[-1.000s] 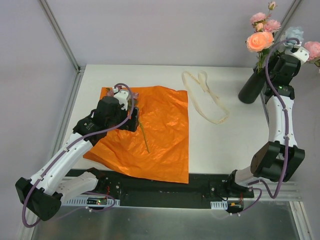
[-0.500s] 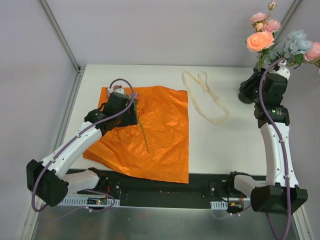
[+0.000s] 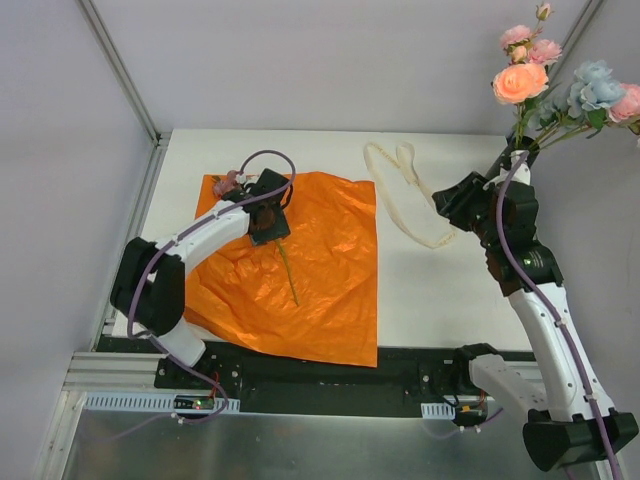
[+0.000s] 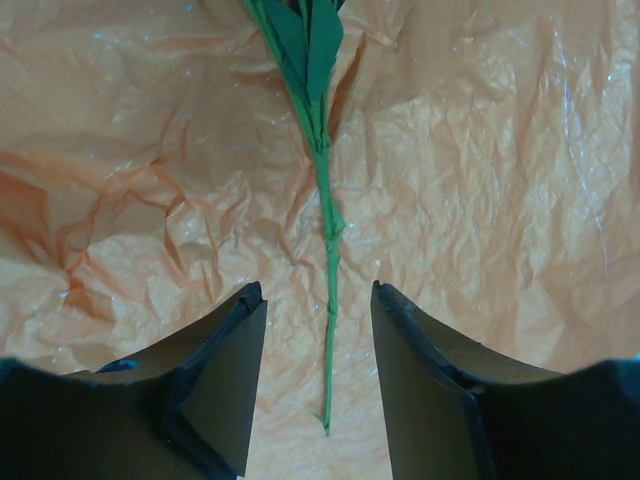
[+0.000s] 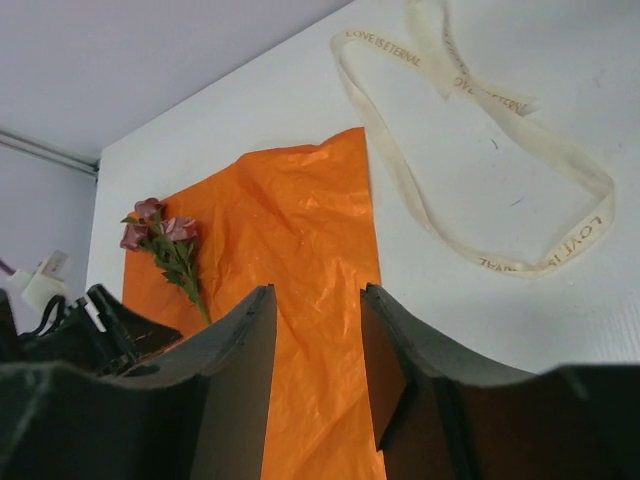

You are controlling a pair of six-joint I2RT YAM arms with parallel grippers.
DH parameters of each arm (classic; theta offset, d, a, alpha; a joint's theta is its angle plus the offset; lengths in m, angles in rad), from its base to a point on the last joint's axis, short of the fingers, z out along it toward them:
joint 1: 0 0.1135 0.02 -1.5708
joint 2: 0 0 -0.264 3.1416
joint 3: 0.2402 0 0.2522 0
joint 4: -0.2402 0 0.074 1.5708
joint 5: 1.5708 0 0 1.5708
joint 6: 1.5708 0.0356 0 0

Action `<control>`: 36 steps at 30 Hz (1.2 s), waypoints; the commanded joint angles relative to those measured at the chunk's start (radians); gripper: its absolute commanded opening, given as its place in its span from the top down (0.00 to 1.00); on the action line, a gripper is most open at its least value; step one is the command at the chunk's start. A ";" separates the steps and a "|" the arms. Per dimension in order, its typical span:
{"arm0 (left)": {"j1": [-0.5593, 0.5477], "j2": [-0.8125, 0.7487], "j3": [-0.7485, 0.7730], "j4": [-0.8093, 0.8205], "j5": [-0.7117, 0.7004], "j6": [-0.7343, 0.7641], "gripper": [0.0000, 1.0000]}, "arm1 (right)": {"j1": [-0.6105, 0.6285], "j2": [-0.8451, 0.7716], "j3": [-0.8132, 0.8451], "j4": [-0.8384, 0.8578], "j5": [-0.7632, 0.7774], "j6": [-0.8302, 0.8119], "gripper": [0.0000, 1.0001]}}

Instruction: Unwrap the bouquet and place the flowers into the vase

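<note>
Mostly done: flowers (image 3: 520, 82) in vase (image 3: 527, 148).
Remaining: mauve stem (image 4: 327, 240) (on orange paper (image 3: 330, 260)).
Left gripper (image 4: 318, 295): apart, above it.
Right gripper (image 5: 318, 295): apart, empty.

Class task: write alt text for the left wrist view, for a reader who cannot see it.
A thin green stem lies on crinkled orange paper, its bare end below the open black jaws of the left gripper, touching neither. Narrow green leaves show at the top edge.

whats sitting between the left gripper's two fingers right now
Nothing yet; a thin green flower stem is lying on the orange paper below them. It is only seen through the gap of the left gripper, touching neither finger. The left wrist view shows it.
</note>
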 commanded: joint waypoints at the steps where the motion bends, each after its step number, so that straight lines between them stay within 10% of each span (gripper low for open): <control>1: 0.023 0.079 0.085 0.029 -0.044 -0.051 0.53 | 0.019 -0.053 0.008 0.024 -0.047 0.027 0.55; 27: 0.086 0.360 0.115 0.075 -0.024 -0.025 0.74 | 0.062 -0.071 0.034 0.021 -0.133 0.004 0.55; 36: 0.114 0.340 0.147 0.087 -0.026 0.041 1.00 | 0.106 -0.064 0.037 -0.002 -0.093 -0.010 0.55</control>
